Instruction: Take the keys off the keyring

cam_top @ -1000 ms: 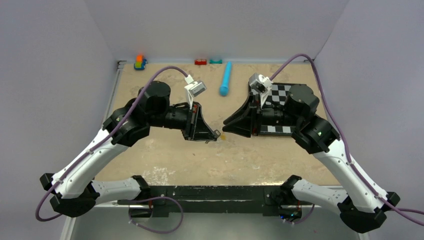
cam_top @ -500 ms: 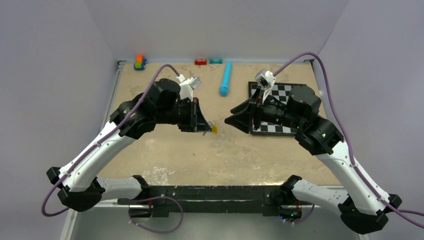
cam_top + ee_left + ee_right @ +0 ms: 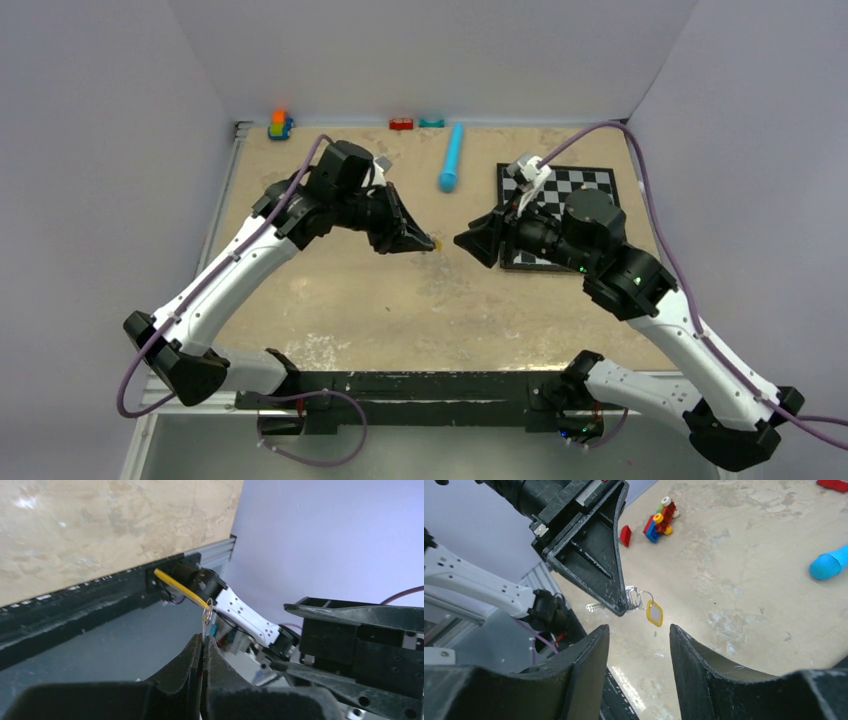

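My left gripper (image 3: 424,243) is shut on a thin silvery key (image 3: 204,625), held off the table. The key's other end sticks out past the finger in the right wrist view (image 3: 594,607). The small wire keyring (image 3: 636,599) hangs at the fingertips, with a yellow tag (image 3: 654,613) dangling from it; the tag also shows in the left wrist view (image 3: 180,586). I cannot make out the brass-gold key. My right gripper (image 3: 638,630) is open and empty. It faces the left gripper a short way to the right in the top view (image 3: 466,242), apart from the ring.
A checkered board (image 3: 592,184) lies under the right arm at the back right. A blue cylinder (image 3: 452,158) lies at the back middle. A small brick toy (image 3: 279,124), a red brick (image 3: 401,124) and a teal piece (image 3: 431,122) sit along the far edge.
My left arm has swung toward the far side, turning the gripper and carrying the keyring with its yellow tag along. My right gripper has shifted a little and still faces it.
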You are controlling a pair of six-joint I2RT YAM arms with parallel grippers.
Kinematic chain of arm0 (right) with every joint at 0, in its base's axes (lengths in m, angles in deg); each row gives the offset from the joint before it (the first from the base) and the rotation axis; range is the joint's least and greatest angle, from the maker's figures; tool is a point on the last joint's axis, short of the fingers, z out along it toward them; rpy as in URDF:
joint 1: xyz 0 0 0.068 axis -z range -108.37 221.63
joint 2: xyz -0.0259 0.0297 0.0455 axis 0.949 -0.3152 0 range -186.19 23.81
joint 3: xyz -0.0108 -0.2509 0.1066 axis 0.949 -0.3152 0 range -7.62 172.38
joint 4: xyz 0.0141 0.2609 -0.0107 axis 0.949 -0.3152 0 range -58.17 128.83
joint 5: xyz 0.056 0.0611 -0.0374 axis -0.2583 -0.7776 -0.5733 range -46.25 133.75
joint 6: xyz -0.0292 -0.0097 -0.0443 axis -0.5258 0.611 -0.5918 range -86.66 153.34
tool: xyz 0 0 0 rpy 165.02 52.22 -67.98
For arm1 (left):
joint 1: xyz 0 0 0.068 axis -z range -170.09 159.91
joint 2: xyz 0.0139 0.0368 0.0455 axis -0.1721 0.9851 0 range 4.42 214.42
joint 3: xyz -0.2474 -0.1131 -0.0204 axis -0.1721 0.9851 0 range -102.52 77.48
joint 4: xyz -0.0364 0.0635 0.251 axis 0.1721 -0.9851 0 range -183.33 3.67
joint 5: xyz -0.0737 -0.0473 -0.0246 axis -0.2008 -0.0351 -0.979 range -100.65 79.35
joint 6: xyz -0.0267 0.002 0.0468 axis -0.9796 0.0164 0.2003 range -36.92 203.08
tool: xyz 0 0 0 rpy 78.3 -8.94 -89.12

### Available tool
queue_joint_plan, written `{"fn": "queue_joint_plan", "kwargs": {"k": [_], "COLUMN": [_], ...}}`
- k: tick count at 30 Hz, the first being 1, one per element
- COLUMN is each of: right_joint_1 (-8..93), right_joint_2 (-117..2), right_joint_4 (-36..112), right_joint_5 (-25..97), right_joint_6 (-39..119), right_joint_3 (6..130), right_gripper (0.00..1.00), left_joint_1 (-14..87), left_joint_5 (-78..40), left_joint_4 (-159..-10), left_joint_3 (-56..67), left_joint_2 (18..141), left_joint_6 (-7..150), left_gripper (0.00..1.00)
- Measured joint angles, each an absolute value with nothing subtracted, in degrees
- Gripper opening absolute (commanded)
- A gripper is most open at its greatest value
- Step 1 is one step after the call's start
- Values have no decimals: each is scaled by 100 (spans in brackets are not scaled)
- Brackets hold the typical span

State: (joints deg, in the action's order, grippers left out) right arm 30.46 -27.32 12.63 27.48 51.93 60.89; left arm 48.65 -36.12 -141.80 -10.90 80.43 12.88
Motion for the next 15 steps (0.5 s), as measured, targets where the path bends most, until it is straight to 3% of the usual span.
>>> {"fn": "queue_joint_plan", "kwargs": {"k": [8, 15], "right_joint_1": [2432, 2427], "right_joint_2": [-2900, -2446], "right_joint_4": [1230, 1274], "right_joint_5": [3837, 3992], "right_joint_6": [4496, 3999], "right_joint_3": [5969, 5733], "right_gripper": [52, 49], "left_joint_1": [4789, 4738], "left_joint_5": [-4913, -5446], "left_joint_4": [-12770, -11882], "left_joint_3": [-122, 191], "left_joint_2": [8080, 7925], "left_joint_6": [-58, -779], "left_gripper": [0, 0]}}
